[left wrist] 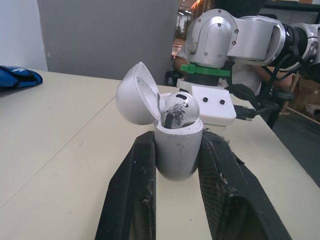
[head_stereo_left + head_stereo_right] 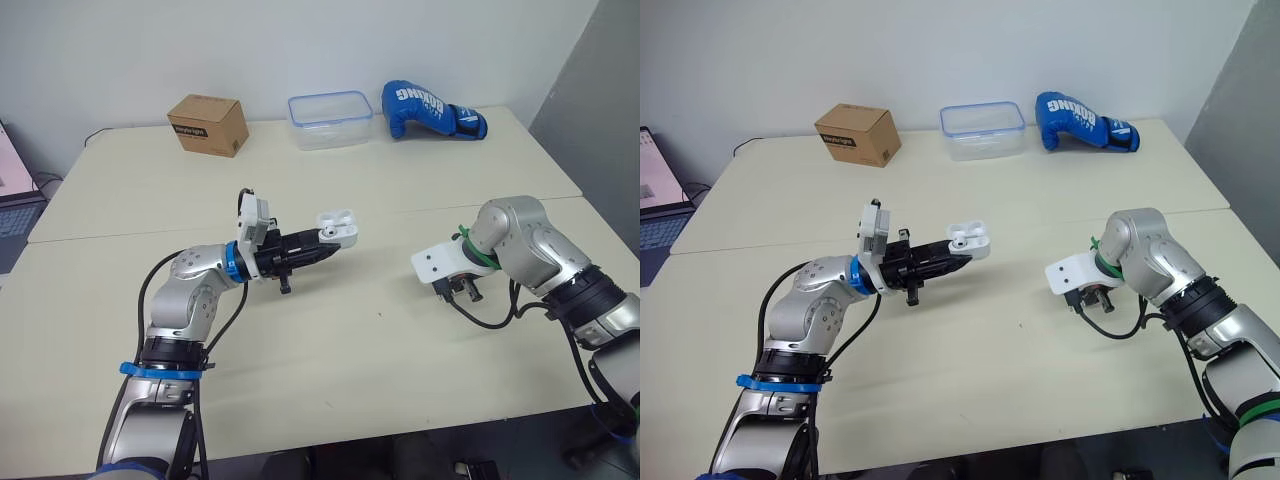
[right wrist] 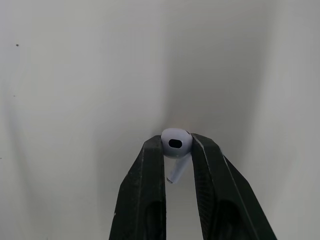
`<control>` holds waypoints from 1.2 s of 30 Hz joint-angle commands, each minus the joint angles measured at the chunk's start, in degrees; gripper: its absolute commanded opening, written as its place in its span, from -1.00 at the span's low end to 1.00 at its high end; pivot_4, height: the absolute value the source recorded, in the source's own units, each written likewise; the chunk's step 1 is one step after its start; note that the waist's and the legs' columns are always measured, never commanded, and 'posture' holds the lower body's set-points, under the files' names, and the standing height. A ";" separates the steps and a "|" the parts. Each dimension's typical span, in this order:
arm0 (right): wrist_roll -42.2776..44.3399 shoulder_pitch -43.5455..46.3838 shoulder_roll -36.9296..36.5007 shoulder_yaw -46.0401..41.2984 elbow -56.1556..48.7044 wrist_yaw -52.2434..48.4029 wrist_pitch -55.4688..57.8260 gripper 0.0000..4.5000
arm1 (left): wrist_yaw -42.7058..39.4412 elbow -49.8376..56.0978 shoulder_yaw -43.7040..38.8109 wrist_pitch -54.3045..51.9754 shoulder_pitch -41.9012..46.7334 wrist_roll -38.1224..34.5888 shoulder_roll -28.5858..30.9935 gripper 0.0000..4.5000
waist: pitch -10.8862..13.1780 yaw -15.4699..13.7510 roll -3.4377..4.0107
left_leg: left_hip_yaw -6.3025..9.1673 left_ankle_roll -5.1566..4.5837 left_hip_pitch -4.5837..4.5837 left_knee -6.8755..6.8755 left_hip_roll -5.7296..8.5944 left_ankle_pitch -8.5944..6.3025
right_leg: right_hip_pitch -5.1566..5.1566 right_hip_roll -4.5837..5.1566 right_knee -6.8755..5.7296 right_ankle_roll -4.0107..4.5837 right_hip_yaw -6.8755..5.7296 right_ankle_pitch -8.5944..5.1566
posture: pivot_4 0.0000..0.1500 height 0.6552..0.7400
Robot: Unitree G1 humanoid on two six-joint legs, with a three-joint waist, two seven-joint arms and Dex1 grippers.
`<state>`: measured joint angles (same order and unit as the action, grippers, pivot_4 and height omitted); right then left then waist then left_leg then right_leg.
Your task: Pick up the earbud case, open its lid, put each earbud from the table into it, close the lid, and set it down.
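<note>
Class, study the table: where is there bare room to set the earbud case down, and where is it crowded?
Free: the near table strip in front of the left gripper, which holds the earbud case, and the right gripper; also the wide band behind them. Crowded: the far edge, with cardboard box, plastic container and boxing glove.

A pale beige table point(image 2: 330, 370) stands against a plain white wall point(image 2: 150, 50), grey panel point(image 2: 600, 80) at the right.

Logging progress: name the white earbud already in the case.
The glossy white earbud seated in the open white plastic case; the other white earbud is pinched between the right jaws.
</note>
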<state>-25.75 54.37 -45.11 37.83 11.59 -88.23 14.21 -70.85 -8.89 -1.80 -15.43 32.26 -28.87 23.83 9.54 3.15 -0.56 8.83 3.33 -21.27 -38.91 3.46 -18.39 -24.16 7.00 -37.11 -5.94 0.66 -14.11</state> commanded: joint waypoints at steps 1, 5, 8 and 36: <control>-0.38 -0.23 -0.36 -0.55 -0.20 -2.28 -0.75 -0.83 | -0.37 0.95 -0.13 1.29 1.23 -0.28 0.50 -0.65 | 0.00 0.01 0.00 | 0.01 0.00 0.00 0.00 0.00 0.00 | 0.00 0.00 0.00 0.00 0.00 0.00 | 1.00 0.78; -0.29 -0.50 -0.75 -0.74 -0.62 -2.84 -0.98 -0.50 | -0.23 0.86 -0.06 1.55 1.20 -0.26 0.41 -0.65 | 0.00 0.01 0.00 | 0.00 0.00 0.00 0.00 0.00 0.00 | 0.00 0.00 0.00 0.00 0.00 0.00 | 1.00 0.78; -0.29 -0.56 -0.76 -0.89 -0.70 -2.85 -1.00 -0.04 | -0.15 0.75 -0.01 1.74 1.21 -0.22 0.37 -0.65 | 0.00 0.00 0.00 | 0.01 0.00 0.00 0.00 0.00 0.00 | 0.00 0.00 0.00 0.00 -0.01 0.00 | 1.00 0.78; -2.89 -0.95 -1.53 -1.20 -3.22 -1.11 -6.14 0.10 | -0.20 0.02 0.07 2.50 1.73 0.17 0.31 -0.65 | 0.00 0.00 0.00 | 0.00 0.00 0.00 0.00 0.00 0.00 | 0.01 0.00 0.00 0.00 0.00 0.00 | 1.00 0.78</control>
<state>-27.99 53.08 -45.80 37.67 9.93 -88.47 9.09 -70.81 -9.73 -1.55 -14.26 33.04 -28.44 23.83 9.54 3.14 -0.57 8.83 3.33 -21.27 -38.92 3.46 -18.39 -24.15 7.00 -37.11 -5.94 0.66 -14.11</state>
